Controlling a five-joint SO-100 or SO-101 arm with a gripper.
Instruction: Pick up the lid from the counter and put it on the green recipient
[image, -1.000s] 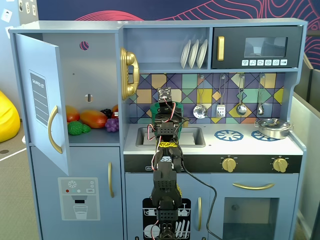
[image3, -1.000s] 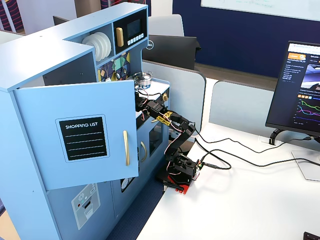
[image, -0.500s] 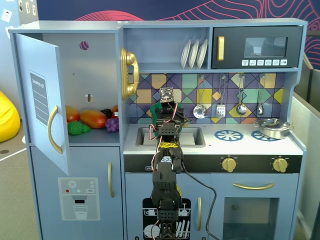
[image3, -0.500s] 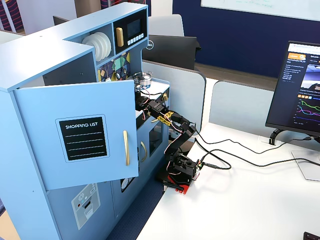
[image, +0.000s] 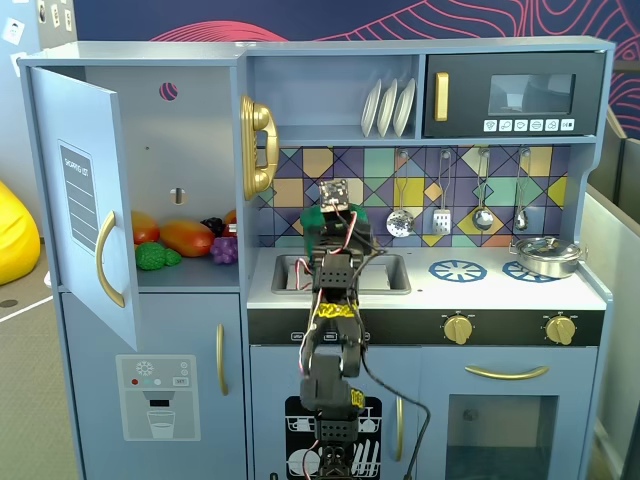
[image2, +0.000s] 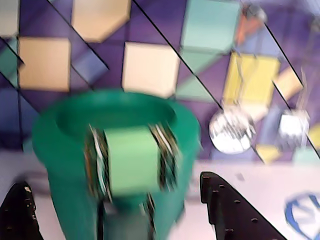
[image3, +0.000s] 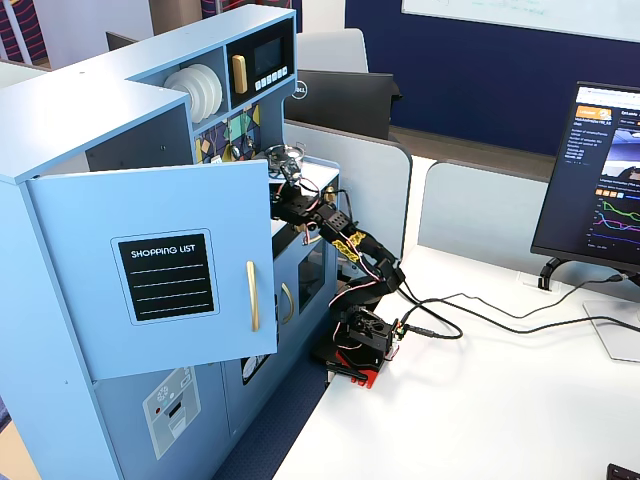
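In the blurred wrist view, two dark claw (image2: 120, 220) fingers (image2: 227, 212) sit wide apart at the bottom edge, holding nothing. Just past them stands one green recipient (image2: 75, 145), a tall, dark-green, slightly flared pot with an open mouth and a lighter ribbed strap down its front; the lid cannot be made out. It rests in the sink before the tiled wall, with two blue burner circles (image: 457, 269) and one silver pot (image: 545, 256) farther right in a fixed view.

The green recipient (image2: 120, 150) looks like smooth, slightly glossy plastic with a ribbed strap down its front. The silver pot (image: 545, 256) is shiny metal. The fingers (image2: 230, 212) are matt black plastic. The bench (image: 480, 285) is smooth and pale, painted matt.
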